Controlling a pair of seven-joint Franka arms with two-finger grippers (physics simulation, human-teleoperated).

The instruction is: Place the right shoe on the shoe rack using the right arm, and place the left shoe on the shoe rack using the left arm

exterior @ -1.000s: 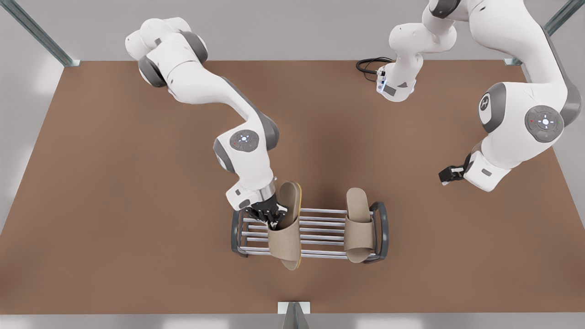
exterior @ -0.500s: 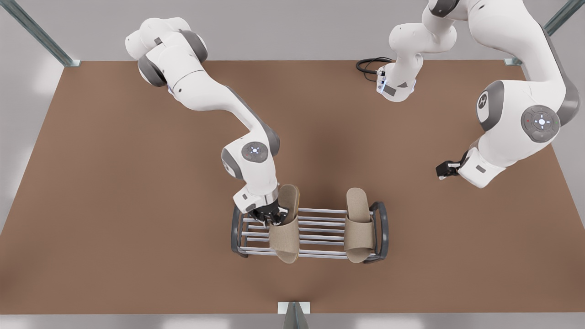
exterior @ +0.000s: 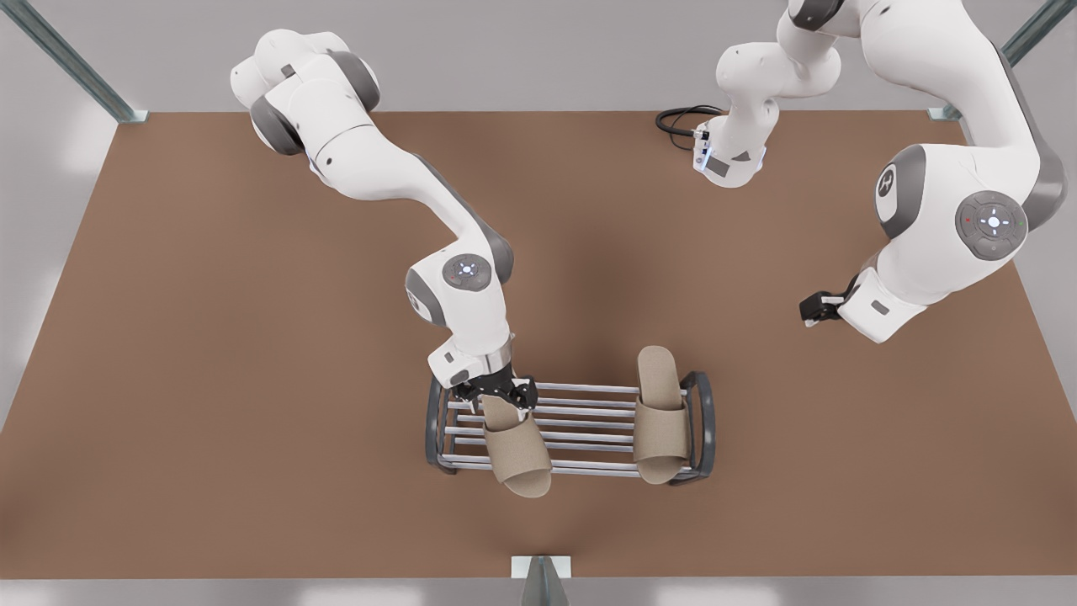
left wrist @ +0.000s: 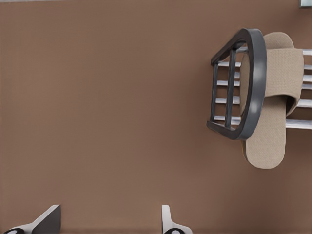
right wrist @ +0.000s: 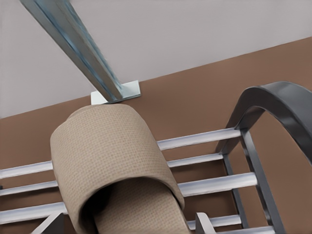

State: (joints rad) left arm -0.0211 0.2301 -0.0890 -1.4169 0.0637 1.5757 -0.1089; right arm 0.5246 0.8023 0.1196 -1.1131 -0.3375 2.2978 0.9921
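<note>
Nearest me, the shoe rack [exterior: 580, 417] sits low on the brown worktop [exterior: 210, 379], its pale bars running 9 to 3 o'clock. Both tan fabric slippers lie across those bars. The left shoe [exterior: 660, 425] lies at the 3 o'clock end, its toe toward 6. The right shoe [exterior: 515, 450] lies toward the 9 o'clock end, sole down. Its long axis runs roughly 12 to 6 and its toe overhangs the front bar, angled slightly to 5.

The right gripper [exterior: 502, 394] is at that slipper's heel, so the shoe stretches away from it toward 6. Its fingers are spread with the heel between them, and I see no pinch. Backing off looks like a lift up and toward 12, away from the bars.

Farther off at 3 o'clock, the left gripper [exterior: 814, 309] waits over bare worktop with its fingers apart and holding nothing.
</note>
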